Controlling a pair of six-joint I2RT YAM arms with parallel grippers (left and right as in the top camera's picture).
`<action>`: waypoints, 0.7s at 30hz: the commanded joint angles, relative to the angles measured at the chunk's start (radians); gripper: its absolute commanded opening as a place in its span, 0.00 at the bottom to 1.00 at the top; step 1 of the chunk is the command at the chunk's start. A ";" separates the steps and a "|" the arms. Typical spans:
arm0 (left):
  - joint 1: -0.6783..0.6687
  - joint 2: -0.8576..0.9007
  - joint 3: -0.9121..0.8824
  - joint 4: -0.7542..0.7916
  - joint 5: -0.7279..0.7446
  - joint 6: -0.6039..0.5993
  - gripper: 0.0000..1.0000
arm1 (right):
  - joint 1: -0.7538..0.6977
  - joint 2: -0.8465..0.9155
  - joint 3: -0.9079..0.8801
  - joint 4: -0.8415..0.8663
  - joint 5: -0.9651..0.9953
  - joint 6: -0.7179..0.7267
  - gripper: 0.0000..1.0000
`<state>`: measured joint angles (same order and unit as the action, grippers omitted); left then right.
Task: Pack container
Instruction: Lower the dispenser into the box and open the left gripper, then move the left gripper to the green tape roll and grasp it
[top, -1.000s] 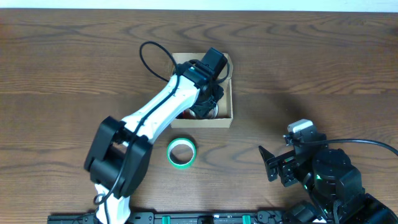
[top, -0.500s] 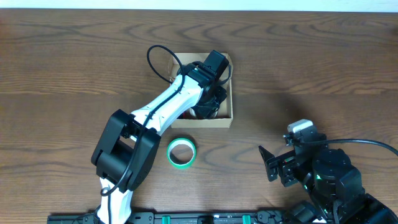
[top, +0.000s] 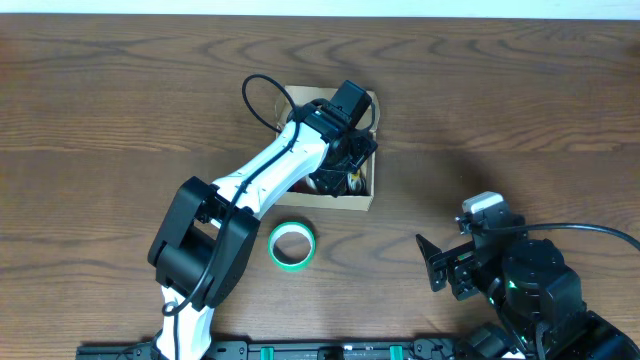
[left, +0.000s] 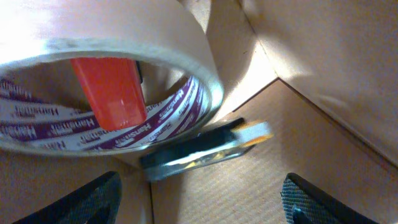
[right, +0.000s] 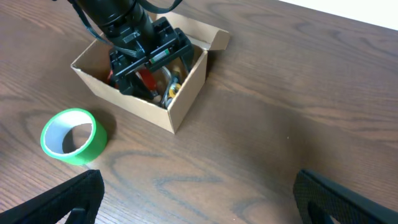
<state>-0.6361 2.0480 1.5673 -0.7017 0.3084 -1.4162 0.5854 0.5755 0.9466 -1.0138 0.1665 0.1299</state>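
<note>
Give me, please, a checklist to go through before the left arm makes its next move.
1. Left gripper open, nothing between its fingers: ok.
2. Tan tape roll inside the container: ok.
3. Left gripper lifted out of the container: not ok, it is down inside.
4. Green tape roll packed: not ok, it lies on the table beside the container.
5. Room in the container for the green tape roll: cannot tell, the arm hides much of the inside.
6. Right gripper open and apart from the container: ok.

Overhead downward, all views share container (right: 180, 102)
</note>
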 joint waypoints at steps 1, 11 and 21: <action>-0.001 -0.010 0.044 -0.004 -0.013 0.027 0.83 | -0.010 -0.001 -0.003 0.000 0.009 0.015 0.99; 0.063 -0.213 0.090 -0.346 -0.228 0.043 0.82 | -0.010 -0.001 -0.003 0.000 0.009 0.015 0.99; 0.093 -0.446 0.006 -0.695 -0.340 -0.108 0.82 | -0.010 -0.001 -0.003 0.000 0.009 0.015 0.99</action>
<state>-0.5415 1.6466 1.6257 -1.3983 0.0238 -1.4696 0.5854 0.5755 0.9466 -1.0130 0.1665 0.1299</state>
